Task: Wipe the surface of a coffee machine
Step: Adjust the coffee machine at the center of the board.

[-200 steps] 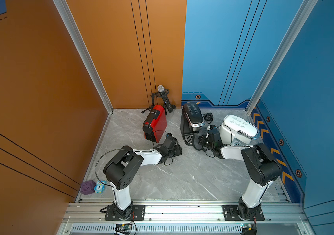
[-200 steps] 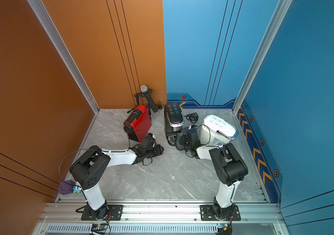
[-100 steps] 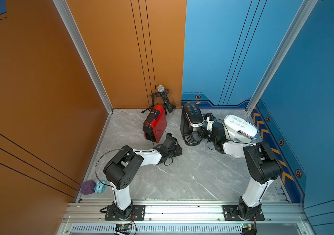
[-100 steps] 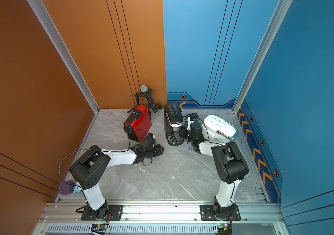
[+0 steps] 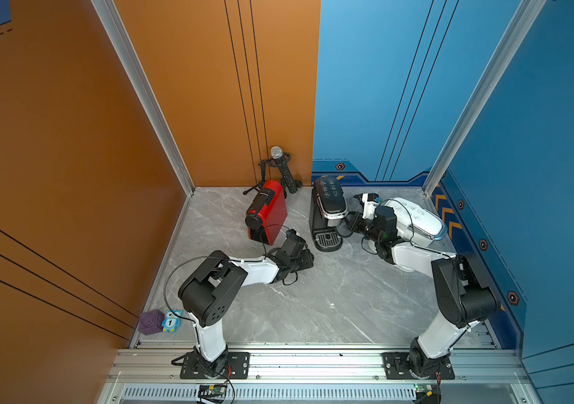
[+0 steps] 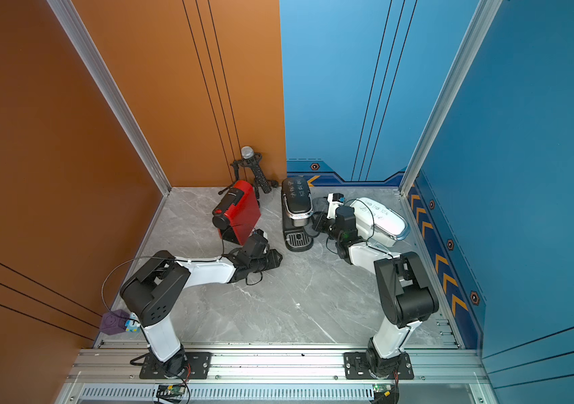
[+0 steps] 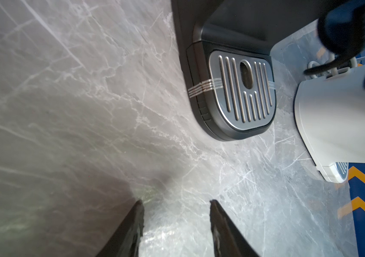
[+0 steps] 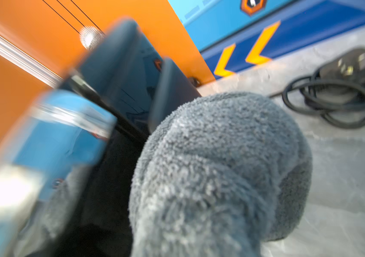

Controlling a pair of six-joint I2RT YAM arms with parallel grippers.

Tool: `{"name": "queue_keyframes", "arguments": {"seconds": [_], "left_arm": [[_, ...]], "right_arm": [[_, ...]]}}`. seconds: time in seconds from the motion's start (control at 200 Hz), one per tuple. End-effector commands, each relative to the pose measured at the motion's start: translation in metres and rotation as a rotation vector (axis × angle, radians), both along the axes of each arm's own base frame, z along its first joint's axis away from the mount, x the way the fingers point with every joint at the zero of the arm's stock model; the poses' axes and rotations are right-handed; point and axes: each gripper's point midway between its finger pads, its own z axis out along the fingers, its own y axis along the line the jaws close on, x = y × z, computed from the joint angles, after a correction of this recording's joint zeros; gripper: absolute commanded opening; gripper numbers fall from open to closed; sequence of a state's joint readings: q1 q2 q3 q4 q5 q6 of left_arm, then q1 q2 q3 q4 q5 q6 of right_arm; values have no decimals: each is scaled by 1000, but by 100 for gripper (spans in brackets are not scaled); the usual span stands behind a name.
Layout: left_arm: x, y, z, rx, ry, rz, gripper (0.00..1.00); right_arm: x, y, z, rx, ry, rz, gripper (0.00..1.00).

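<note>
- The black coffee machine (image 5: pixel 327 206) (image 6: pixel 296 204) stood upright just right of centre in both top views, near the back wall. It had a glossy lid marked with buttons and a chrome band under the head. A slotted silver drip tray (image 7: pixel 241 93) sat at its foot on the marble surface.
- The grey cloth (image 8: pixel 217 169) was fluffy and bunched into a rounded wad. In a top view it was held up just beside the machine's right-hand flank.

Parted jaws above marble tabletop (image 7: pixel 65 100) — drip tray (image 7: pixel 241 93) beyond.
</note>
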State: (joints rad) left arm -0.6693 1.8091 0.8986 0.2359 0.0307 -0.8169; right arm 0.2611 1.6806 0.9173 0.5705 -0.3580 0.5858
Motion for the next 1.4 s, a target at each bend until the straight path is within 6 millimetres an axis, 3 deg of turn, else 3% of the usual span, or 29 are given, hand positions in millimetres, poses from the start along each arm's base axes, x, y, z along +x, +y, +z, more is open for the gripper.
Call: {"name": "queue_keyframes", "arguments": {"seconds": [0.0, 0.125, 0.24, 0.455, 0.636, 0.796, 0.881, 0.956, 1.076, 1.391], "left_arm": [[1, -7, 5, -4, -8, -13, 49], [1, -8, 5, -4, -9, -15, 49], [1, -9, 4, -3, -7, -17, 49], [1, -11, 4, -3, -7, -21, 49], [1, -13, 3, -5, -5, -24, 49], [0, -12, 4, -2, -8, -20, 49], [0, -12, 4, -2, -8, -21, 49], [0, -12, 4, -2, -9, -22, 49], [0, -12, 4, -1, -9, -22, 49], [0, -13, 5, -5, -10, -26, 49]], "right_arm": [[-4, 0, 73, 25, -214, 16, 0], [-9, -4, 83, 21, -233, 5, 0], [-9, -2, 78, 16, -220, 10, 0], [-8, 4, 27, -6, -107, -12, 0], [-4, 15, -37, -26, 21, -25, 0], [0, 20, -73, 1, 100, -43, 0], [2, 21, -83, 8, 127, -45, 0], [3, 21, -77, 22, 118, -42, 0], [4, 21, -50, 31, 69, -36, 0], [-4, 11, 55, 61, -111, -38, 0]]}}
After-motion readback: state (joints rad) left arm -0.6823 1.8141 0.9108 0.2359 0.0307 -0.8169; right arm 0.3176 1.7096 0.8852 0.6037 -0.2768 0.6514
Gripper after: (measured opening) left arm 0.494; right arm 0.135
